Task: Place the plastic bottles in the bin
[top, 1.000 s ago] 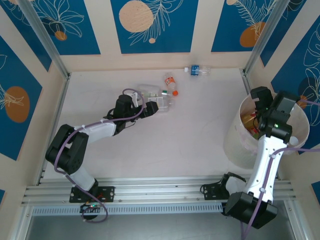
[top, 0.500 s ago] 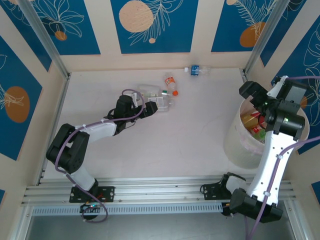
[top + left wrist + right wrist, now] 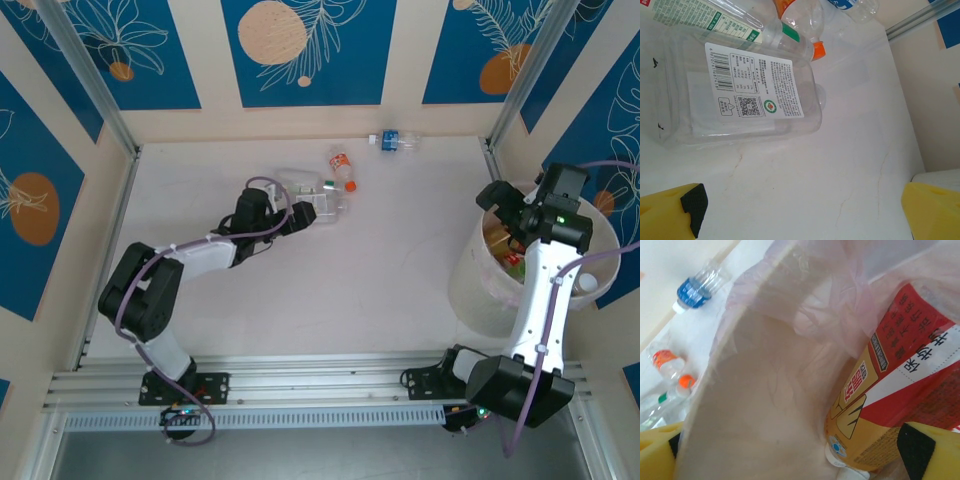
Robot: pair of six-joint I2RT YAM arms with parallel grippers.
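Nearest, on the right of the tabletop (image 3: 380,260), the large round pale translucent bin (image 3: 475,290) holds a red-and-orange-labelled plastic bottle (image 3: 890,400). The right tool (image 3: 500,200) hangs at its rim, fingers spread, empty.

Farther in, the left tool (image 3: 802,210), spread wide and holding nothing, faces a clear squarish plastic bottle with a white label (image 3: 740,95). It lies flat, long axis running from finger to finger; its cap end is unclear. The pick-up seems to be the step in hand, and the wrist probably needs turning to pinch across the width.

Beyond lie a green-labelled bottle (image 3: 715,20), an orange-capped bottle (image 3: 342,165) and, by the far wall, a blue-labelled bottle (image 3: 395,140).
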